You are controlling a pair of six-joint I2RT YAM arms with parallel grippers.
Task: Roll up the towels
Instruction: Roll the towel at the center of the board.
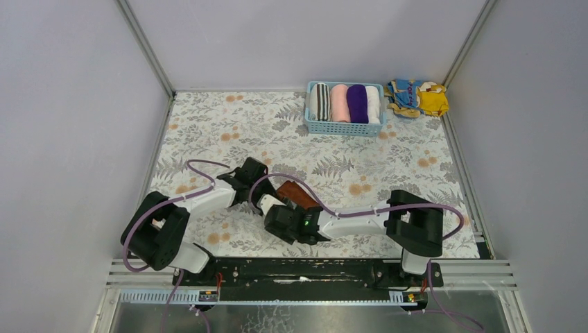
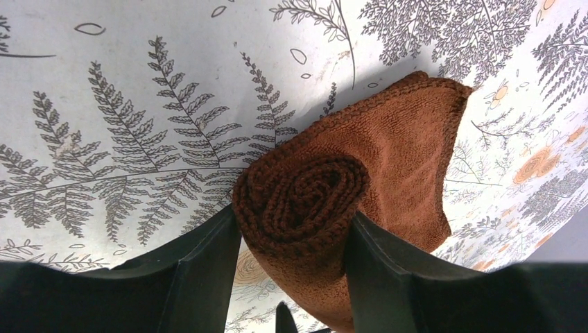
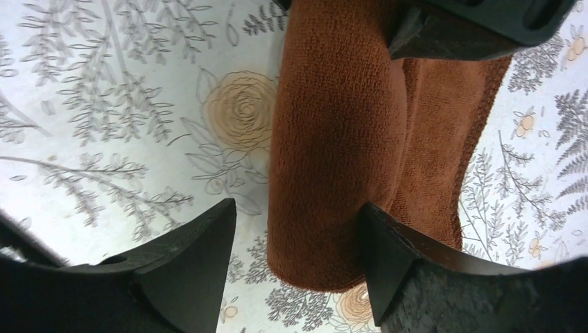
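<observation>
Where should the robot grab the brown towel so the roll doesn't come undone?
Probably around the thick rolled part of the brown towel, one finger on each side, coming from its spiral end as the left tool does. The roll is firm and round there; the flat tail beyond it is loose.

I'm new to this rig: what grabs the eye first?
A half-rolled brown towel lies front and centre, its rolled end pinched between the left fingers. At the far edge, a blue basket holds rolled towels, one purple towel among them, beside a yellow-and-blue cloth.
</observation>
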